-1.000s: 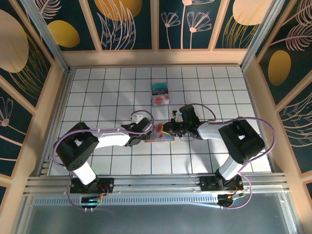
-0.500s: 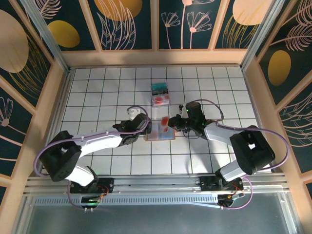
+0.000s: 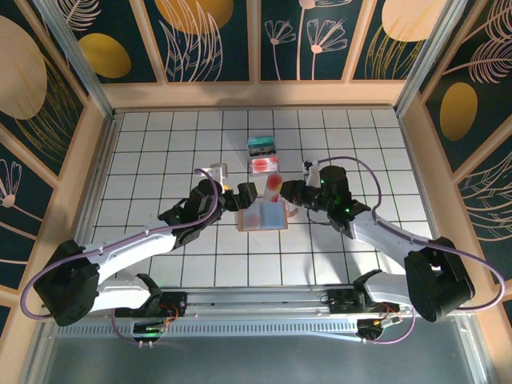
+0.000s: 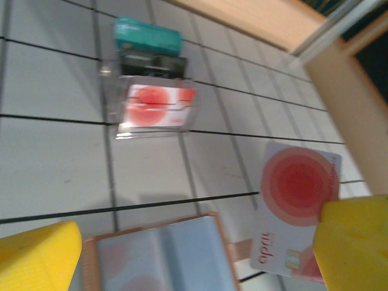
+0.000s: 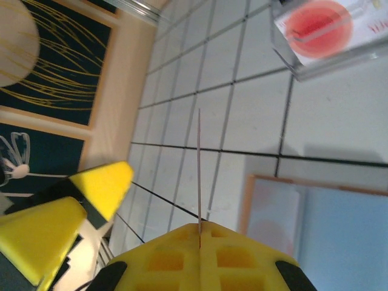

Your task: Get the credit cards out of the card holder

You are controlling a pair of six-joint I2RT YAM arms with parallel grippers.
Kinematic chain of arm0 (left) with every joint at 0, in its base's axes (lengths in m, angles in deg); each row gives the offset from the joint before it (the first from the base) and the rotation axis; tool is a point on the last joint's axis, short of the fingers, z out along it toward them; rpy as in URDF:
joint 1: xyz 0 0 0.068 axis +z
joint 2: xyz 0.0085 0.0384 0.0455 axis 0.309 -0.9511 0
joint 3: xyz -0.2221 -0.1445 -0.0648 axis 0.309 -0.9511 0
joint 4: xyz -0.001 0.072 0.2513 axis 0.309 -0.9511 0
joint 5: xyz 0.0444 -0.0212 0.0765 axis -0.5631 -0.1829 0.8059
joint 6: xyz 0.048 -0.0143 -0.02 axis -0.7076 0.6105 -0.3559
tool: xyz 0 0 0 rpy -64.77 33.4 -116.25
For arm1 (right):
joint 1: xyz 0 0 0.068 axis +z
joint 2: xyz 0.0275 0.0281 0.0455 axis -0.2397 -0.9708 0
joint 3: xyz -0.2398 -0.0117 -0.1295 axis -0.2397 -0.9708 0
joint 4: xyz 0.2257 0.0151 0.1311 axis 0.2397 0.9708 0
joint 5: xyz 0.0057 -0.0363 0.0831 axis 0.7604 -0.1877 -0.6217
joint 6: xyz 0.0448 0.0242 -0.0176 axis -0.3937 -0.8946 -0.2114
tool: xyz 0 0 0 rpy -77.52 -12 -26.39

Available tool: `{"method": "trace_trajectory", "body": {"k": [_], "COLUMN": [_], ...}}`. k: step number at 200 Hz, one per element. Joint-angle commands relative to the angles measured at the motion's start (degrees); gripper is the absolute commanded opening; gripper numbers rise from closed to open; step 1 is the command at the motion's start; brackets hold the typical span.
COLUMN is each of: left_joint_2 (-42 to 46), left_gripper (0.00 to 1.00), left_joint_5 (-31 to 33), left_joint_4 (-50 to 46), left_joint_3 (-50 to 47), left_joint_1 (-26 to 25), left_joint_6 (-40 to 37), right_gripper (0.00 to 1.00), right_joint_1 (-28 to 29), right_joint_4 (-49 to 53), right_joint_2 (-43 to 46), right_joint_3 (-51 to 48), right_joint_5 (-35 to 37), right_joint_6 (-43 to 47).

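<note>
At table centre the card holder (image 3: 262,218) lies open and flat, a tan leather rim around a smooth blue-grey inside. Just off its 12 o'clock edge, a thin pale pink-white credit card (image 4: 297,206) with red concentric circles and rounded corners is held up clear of it, pinched between the pressed-together yellow pads of the right gripper (image 5: 199,229), which reaches from 3 o'clock. The left gripper (image 3: 238,194) sits at the holder's 10 o'clock, jaws spread wide on nothing. Farther out at 12 o'clock a clear plastic stand (image 4: 111,100) carries another red-circle card (image 4: 156,108) and a teal-green card (image 4: 148,41) behind it, on the white gridded tabletop (image 3: 160,160).
</note>
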Motion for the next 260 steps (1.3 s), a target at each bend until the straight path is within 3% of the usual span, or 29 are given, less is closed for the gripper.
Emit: {"method": "trace_trajectory", "body": {"k": [1, 64, 111, 152, 260], "left_joint_2": [0.5, -2.8, -4.8, -6.5, -6.8], "left_gripper": [0.94, 0.81, 0.77, 0.67, 0.11], "left_joint_5": [-9.7, -21.5, -23.6, -24.4, -26.8], "left_joint_4": [9.8, 22.2, 25.7, 27.0, 29.0], "left_joint_3": [-0.4, -0.9, -0.7, -0.4, 0.2], "left_joint_1": [0.7, 2.6, 3.3, 3.5, 3.9], "left_joint_6": [-0.2, 3.4, 4.9, 5.3, 4.6], "right_gripper": [0.0, 0.0, 0.0, 0.0, 0.03], "right_joint_1": [-0.4, -0.4, -0.3, -0.2, 0.0], "right_joint_4": [-4.8, -11.6, -15.8, -17.8, -18.8], "right_joint_2": [2.2, 3.9, 3.9, 3.6, 2.1], "right_joint_3": [-0.5, -0.9, -1.6, -1.5, -1.6], "right_joint_5": [-0.8, -6.1, -8.8, -10.6, -11.4], "right_joint_6": [0.1, -3.6, -5.8, -6.9, -7.3]}}
